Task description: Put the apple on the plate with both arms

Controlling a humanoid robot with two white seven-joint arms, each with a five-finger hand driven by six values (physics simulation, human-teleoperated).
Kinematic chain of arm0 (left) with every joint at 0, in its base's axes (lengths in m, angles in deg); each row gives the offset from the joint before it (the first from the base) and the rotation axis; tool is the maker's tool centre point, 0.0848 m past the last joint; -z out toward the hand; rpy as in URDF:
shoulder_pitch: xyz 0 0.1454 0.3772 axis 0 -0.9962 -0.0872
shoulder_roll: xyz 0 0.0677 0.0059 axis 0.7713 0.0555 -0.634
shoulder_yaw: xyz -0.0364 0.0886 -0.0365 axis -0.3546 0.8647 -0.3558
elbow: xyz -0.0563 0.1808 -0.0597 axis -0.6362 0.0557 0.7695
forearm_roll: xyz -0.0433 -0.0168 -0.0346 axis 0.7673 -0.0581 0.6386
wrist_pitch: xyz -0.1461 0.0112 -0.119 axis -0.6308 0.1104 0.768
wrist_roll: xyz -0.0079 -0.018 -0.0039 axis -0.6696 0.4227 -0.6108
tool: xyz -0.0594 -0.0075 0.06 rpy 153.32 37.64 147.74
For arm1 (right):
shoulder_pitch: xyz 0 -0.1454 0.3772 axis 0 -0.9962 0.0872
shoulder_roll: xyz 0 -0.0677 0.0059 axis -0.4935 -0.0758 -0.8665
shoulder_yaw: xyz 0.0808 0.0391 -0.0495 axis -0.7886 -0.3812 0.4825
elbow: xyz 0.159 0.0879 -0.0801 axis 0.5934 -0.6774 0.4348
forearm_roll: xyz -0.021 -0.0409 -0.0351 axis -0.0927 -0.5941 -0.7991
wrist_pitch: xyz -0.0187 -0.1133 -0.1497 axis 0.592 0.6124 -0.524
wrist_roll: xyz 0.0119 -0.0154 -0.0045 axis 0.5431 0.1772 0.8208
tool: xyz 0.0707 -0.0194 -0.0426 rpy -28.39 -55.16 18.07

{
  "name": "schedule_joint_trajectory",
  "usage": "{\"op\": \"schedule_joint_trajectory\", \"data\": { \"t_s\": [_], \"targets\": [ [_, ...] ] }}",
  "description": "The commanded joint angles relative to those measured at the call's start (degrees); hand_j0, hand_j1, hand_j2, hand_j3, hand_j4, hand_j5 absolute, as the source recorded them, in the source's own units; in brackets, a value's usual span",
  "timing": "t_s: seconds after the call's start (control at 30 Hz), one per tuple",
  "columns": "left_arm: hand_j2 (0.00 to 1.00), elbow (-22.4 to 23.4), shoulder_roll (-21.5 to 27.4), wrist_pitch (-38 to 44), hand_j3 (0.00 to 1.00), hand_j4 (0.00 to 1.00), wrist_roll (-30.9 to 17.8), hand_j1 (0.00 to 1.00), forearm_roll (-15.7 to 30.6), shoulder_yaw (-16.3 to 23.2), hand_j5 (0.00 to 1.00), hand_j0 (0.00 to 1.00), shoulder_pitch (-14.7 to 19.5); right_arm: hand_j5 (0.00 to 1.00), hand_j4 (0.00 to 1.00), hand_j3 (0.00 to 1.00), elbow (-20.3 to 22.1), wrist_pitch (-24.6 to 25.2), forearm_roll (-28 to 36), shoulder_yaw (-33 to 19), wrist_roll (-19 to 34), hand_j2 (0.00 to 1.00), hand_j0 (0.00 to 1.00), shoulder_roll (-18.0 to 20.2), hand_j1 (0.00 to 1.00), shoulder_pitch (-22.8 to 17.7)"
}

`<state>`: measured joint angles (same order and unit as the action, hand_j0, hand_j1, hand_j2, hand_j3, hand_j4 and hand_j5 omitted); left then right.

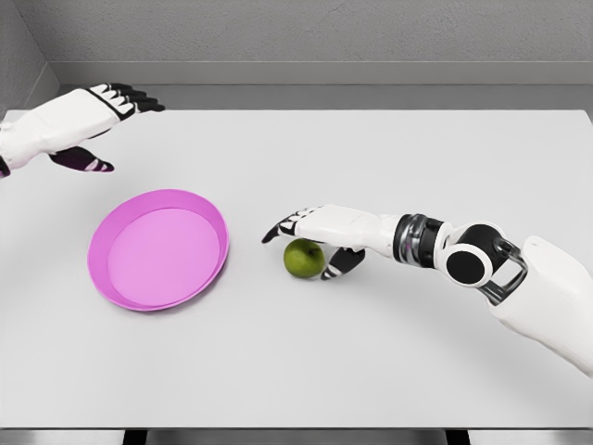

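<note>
A green apple (304, 258) lies on the white table, a short way right of the pink plate (211, 209). My right hand (310, 243) reaches in from the right and hovers over the apple, fingers extended above it and thumb down on its right side; the fingers are spread, not closed around it. My left hand (100, 125) hangs above the table's far left corner, behind the plate, fingers stretched out and holding nothing.
The white table (389, 362) spans the whole view, its front edge near the bottom. A grey wall stands behind it. Nothing else is on the table.
</note>
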<state>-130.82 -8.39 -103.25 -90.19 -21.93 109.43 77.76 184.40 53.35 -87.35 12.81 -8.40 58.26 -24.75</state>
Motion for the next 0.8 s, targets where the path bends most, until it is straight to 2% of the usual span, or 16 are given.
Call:
{"op": "schedule_joint_trajectory", "data": {
  "t_s": [0.0, 0.13, 0.17, 0.23, 0.37, 0.47, 0.57, 0.67, 0.7, 0.73, 0.77],
  "targets": [
    [1.00, -1.86, 0.25, 0.07, 1.00, 1.00, 0.04, 1.00, 0.38, -0.05, 1.00, 1.00, 0.00, 1.00, 1.00, 1.00, 0.07, -0.07, 0.14, -0.02, -0.02, 1.00, 1.00, 0.09, 1.00, 0.00],
    [1.00, -3.97, 0.25, 0.07, 1.00, 1.00, 0.04, 1.00, 0.30, -0.05, 1.00, 1.00, -1.14, 1.00, 1.00, 1.00, 0.69, -0.78, 0.05, -1.25, -0.02, 1.00, 1.00, 1.40, 1.00, 0.70],
    [1.00, -4.41, 0.16, 0.07, 1.00, 1.00, 0.04, 1.00, 0.30, -0.05, 1.00, 1.00, -1.14, 1.00, 1.00, 1.00, 1.13, -2.35, 0.05, -5.55, -0.02, 1.00, 1.00, 3.60, 1.00, 0.53],
    [1.00, -4.68, 0.07, 0.07, 1.00, 1.00, 0.04, 1.00, 0.12, 0.12, 1.00, 1.00, -1.23, 1.00, 1.00, 1.00, 1.13, -10.35, 0.05, -14.69, -0.02, 1.00, 1.00, 5.27, 1.00, 0.00],
    [1.00, -6.79, -2.30, 0.07, 1.00, 1.00, 0.04, 1.00, -6.21, 0.30, 1.00, 1.00, -1.06, 1.00, 1.00, 1.00, 0.87, -15.28, 0.40, -27.61, -0.02, 1.00, 1.00, 12.48, 1.00, -2.02],
    [1.00, -8.37, -5.20, 0.07, 1.00, 1.00, -0.05, 1.00, -10.60, 2.58, 1.00, 1.00, -0.53, 1.00, 1.00, 1.00, -1.42, -19.32, 0.58, -35.17, -0.02, 1.00, 1.00, 15.38, 1.00, -4.92],
    [1.00, -10.48, -7.05, 0.07, 1.00, 1.00, -6.73, 1.00, -11.04, 5.22, 1.00, 1.00, 0.09, 1.00, 1.00, 1.00, -6.25, -25.64, 0.58, -37.37, 0.07, 1.00, 1.00, 18.63, 1.00, -5.71],
    [1.00, -12.76, -10.12, 0.07, 1.00, 1.00, -11.03, 1.00, -11.48, 10.84, 1.00, 1.00, 4.83, 1.00, 1.00, 1.00, -12.05, -34.11, 0.58, -39.92, -0.02, 1.00, 1.00, 18.72, 1.00, -6.15],
    [1.00, -13.46, -11.27, 0.07, 1.00, 1.00, -11.30, 1.00, -12.10, 11.46, 1.00, 1.00, 5.54, 1.00, 1.00, 1.00, -11.70, -34.11, 0.49, -39.31, -0.02, 1.00, 1.00, 18.90, 1.00, -6.85],
    [1.00, -14.43, -13.02, 0.07, 1.00, 1.00, -11.30, 1.00, -12.45, 13.22, 1.00, 1.00, 7.12, 1.00, 1.00, 1.00, -11.00, -34.11, 0.40, -34.75, -0.02, 1.00, 1.00, 18.81, 1.00, -7.12],
    [1.00, -14.96, -13.90, 0.07, 1.00, 1.00, -11.30, 1.00, -12.71, 14.45, 1.00, 1.00, 7.82, 1.00, 1.00, 1.00, -10.04, -34.11, 0.40, -32.63, -0.02, 1.00, 1.00, 18.72, 1.00, -6.50]
  ]
}}
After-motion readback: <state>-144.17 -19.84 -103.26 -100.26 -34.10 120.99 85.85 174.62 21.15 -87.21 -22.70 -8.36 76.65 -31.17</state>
